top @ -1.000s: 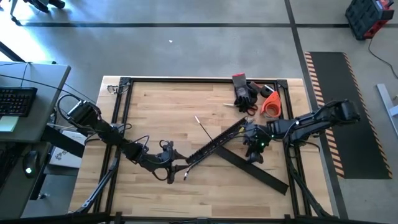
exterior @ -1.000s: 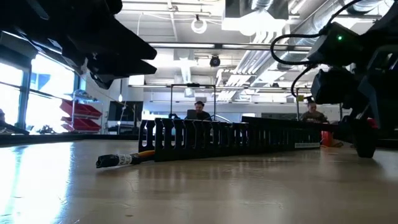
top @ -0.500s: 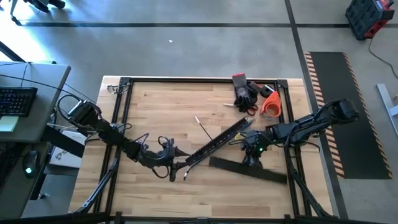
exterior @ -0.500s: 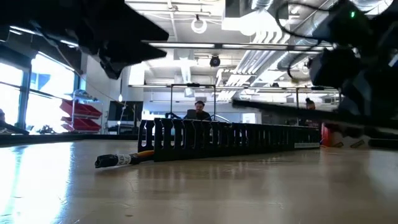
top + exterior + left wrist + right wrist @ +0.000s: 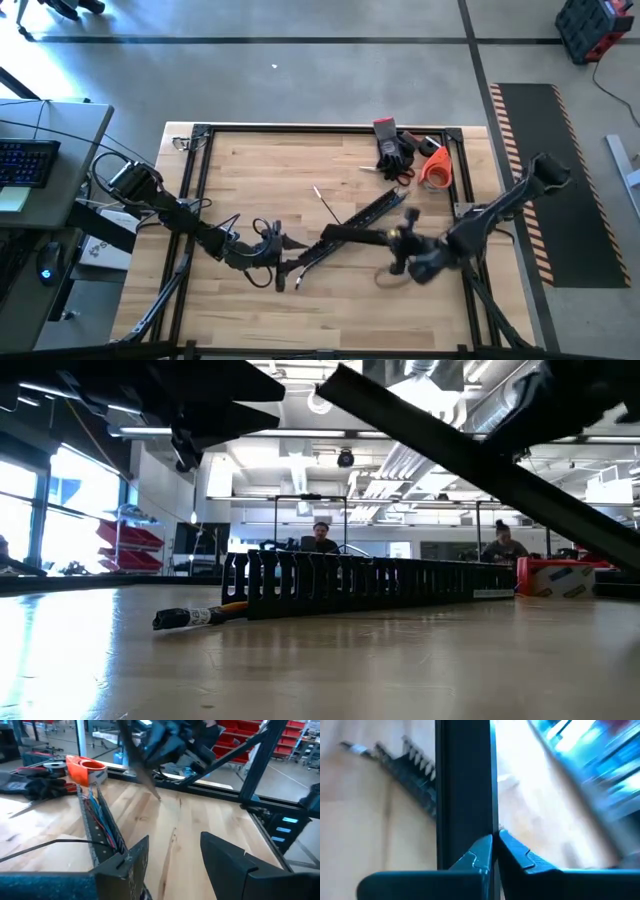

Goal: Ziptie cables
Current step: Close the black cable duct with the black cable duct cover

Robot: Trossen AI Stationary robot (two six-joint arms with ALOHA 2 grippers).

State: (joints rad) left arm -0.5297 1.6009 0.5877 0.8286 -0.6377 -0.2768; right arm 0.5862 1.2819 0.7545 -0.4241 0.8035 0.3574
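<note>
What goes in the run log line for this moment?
right claw: shut on flat black cover strip, lifted | left claw: open at slotted black cable duct | cables: inside duct

The right gripper (image 5: pixel 403 246) is blurred in the high view. The cables (image 5: pixel 102 817) are partly hidden inside the slotted duct (image 5: pixel 95 827).
</note>
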